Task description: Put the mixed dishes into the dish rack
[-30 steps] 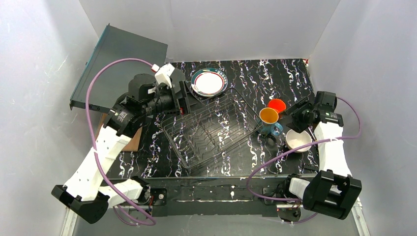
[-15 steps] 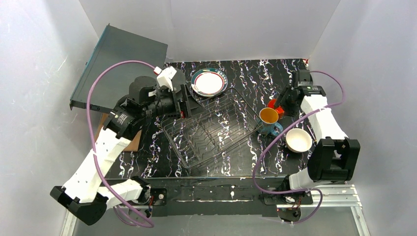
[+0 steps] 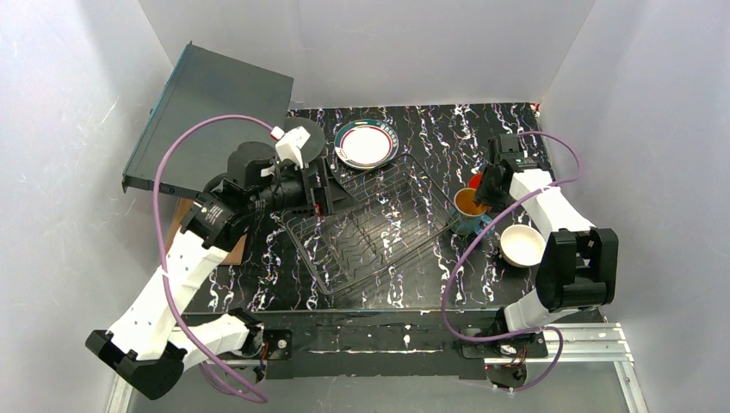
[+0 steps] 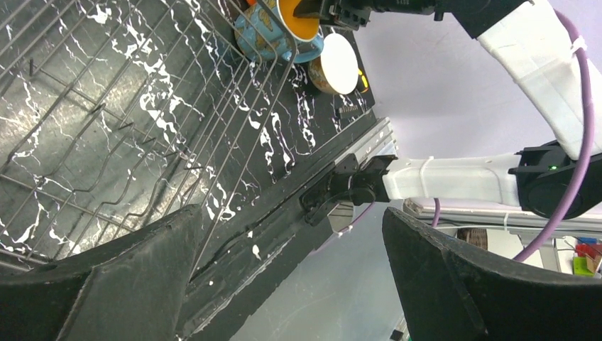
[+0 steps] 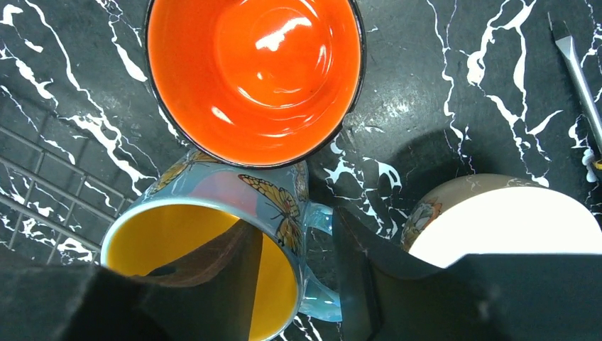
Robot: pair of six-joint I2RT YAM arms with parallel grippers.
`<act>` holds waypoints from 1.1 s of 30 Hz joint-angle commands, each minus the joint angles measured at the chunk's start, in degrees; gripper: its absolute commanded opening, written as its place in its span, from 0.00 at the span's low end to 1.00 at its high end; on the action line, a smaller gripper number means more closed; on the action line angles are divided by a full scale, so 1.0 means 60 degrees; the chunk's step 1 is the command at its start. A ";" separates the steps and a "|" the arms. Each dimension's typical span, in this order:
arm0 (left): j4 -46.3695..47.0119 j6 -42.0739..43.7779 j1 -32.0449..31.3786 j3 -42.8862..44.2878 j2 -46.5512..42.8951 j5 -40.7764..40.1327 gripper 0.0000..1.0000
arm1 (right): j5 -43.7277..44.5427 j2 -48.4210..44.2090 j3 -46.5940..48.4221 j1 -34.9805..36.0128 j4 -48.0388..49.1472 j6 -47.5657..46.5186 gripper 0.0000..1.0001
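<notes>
blue mug [image 5: 273, 202] stands upright on the worktop [image 5: 440, 99], just off the right edge of the dish rack [image 3: 370, 224] and close against the orange cup [image 5: 252, 71]; whether they touch i cannot tell. my right claw [image 5: 298, 234] is apart, one finger down in the yellow hollow and the other outside by the handle, so the wall lies between them for a pinch. i judge it not yet clamped. my left claw [image 4: 289, 220] hangs spread wide over the rack, empty.

Dish rack [image 3: 372, 225] on black marbled table [image 3: 439, 138]
</notes>
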 commanded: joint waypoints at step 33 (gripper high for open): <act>-0.0048 -0.0125 -0.0715 -0.0377 0.0167 -0.0117 0.98 | 0.0506 -0.3486 0.0008 0.0849 0.0518 -0.0414 0.01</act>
